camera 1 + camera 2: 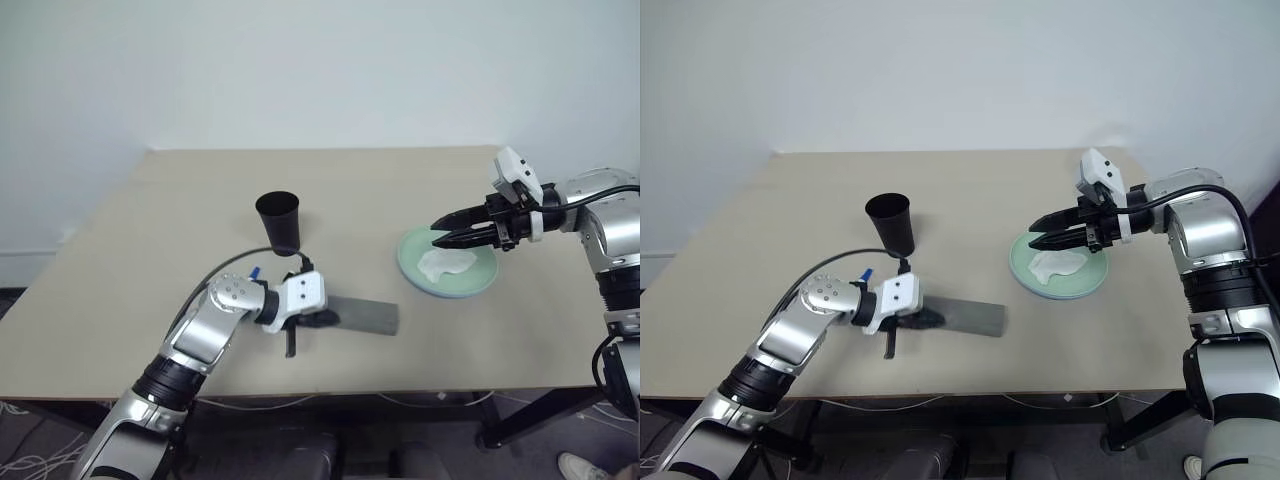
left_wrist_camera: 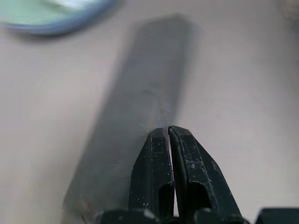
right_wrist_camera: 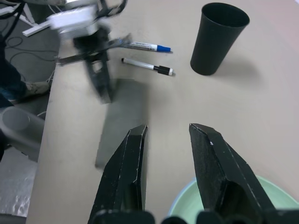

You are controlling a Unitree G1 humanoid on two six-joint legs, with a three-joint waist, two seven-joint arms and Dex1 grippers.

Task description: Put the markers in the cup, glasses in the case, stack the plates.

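1. Nearest the table's front edge: left gripper (image 1: 908, 322), fingers (image 2: 187, 175) pressed together, gripping nothing, moving over the near end of the case (image 1: 965, 318).
2. Grey case lying flat and shut, long axis running away from those fingertips in the left wrist view; whether the tips touch the lid, cannot tell.
3. Just behind the left wrist: blue marker (image 3: 145, 46) and black marker (image 3: 148, 66), lying almost side by side on the bare table, close but apart, caps toward the cup (image 3: 217, 38). Both still outside the cup.
4. Some print along the blue marker's barrel, too small to read. No readable label on case or cup.
5. Farther back: black cup, upright, open mouth up, inside looking dark and empty from the right wrist view; well clear of both grippers.
6. Over to the right: mint green plate (image 1: 482, 280) resting on a light blue one, just a blue rim peeking out beneath (image 2: 51, 29). Crumpled white tissue (image 1: 442, 263) lying in the green plate.
7. Right gripper (image 1: 440, 232), fingers (image 3: 222, 163) spread partway with a clear gap, holding nothing, hanging above the plate's near-left rim, tips just over the tissue.
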